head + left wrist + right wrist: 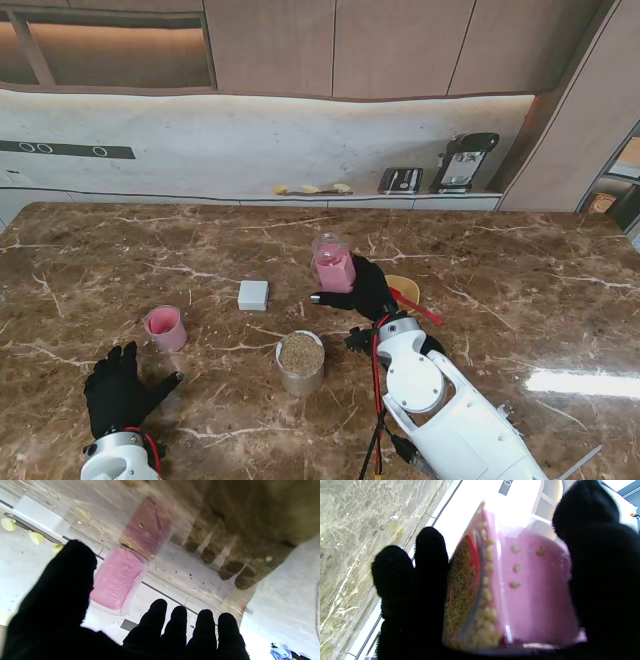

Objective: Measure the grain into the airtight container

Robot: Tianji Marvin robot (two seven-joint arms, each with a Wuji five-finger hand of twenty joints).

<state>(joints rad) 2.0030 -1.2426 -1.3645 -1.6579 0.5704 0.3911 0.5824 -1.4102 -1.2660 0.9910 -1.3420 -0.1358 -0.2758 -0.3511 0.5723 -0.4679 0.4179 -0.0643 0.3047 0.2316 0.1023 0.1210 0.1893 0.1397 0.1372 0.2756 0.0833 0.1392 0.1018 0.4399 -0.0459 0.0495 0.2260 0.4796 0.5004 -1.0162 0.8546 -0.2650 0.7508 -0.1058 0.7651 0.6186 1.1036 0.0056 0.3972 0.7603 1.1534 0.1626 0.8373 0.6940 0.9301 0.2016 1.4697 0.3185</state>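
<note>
- I am looking at a kitchen, a home-style one by its fittings.
- My work surface is a brown marble tabletop (520,280) with pale veins, built like a kitchen island.
- Farther from me runs a pale back counter (200,198) under a light stone backsplash (250,140) lit by a strip beneath the cabinets.
- Flat wood-toned wall cabinets (400,45) hang over it.
- On that counter stand a toaster (400,180) and a black coffee machine (463,162), with small yellow items (312,188) beside them.
</note>
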